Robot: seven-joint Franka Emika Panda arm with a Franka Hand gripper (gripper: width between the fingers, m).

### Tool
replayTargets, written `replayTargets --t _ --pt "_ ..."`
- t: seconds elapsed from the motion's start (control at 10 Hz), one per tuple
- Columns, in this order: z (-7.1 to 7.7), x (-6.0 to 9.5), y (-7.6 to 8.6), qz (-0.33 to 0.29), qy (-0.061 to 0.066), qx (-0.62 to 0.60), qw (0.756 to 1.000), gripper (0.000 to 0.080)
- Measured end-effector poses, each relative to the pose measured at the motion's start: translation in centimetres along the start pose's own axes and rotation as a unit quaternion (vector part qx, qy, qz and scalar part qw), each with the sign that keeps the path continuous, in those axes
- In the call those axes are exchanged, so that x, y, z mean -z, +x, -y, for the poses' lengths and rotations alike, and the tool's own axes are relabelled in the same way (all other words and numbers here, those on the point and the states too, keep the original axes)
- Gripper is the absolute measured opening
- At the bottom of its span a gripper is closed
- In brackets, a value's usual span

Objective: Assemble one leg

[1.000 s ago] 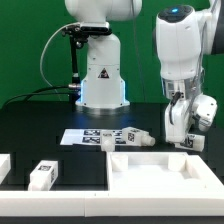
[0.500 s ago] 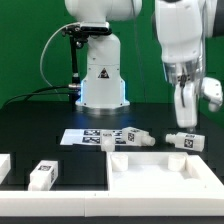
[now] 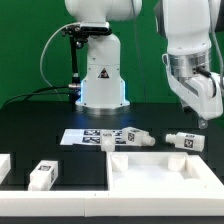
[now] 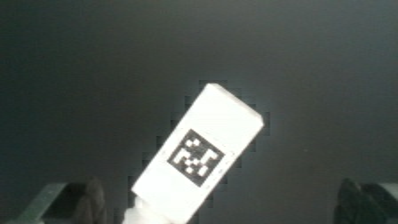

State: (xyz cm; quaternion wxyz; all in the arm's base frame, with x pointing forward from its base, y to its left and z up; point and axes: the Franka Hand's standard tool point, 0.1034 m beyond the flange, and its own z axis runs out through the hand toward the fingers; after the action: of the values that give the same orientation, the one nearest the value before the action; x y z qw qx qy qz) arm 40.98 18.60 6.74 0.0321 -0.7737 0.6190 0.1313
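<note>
A leg (image 3: 183, 141), a short white block with a square tag, lies on the black table at the exterior view's right, just behind the panel's far corner. My gripper (image 3: 204, 119) hangs above it and a little to the right, open and empty. In the wrist view the same leg (image 4: 199, 150) lies tilted on the dark table below the gripper (image 4: 224, 203). The two dark fingers (image 4: 80, 200) stand wide apart on either side of it. A second leg (image 3: 135, 137) lies by the marker board. A third leg (image 3: 43, 175) lies at the front left.
The large white panel with a raised rim (image 3: 150, 160) fills the front right. The marker board (image 3: 92, 135) lies in the middle. Another white part (image 3: 3, 165) sits at the left edge. The robot base (image 3: 100, 75) stands behind.
My gripper was down at the right-hand leg a second ago. It has since risen and shifted right, leaving that leg lying on the table.
</note>
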Motion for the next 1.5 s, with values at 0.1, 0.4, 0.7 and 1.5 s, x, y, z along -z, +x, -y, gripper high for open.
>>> replayTargets --t 0.1,0.4,0.7,1.5 --pt "0.4 -0.1 -0.1 -0.012 -0.007 0.085 0.996 0.0649" --pt "1.1 -0.2 -1.1 -0.031 -0.01 0.304 0.952 0.0649" --pt "0.8 -0.6 -1.6 -0.031 -0.018 0.421 0.907 0.0649" --pt "1.7 -1.1 -0.9 -0.058 -0.055 0.754 0.652 0.0649"
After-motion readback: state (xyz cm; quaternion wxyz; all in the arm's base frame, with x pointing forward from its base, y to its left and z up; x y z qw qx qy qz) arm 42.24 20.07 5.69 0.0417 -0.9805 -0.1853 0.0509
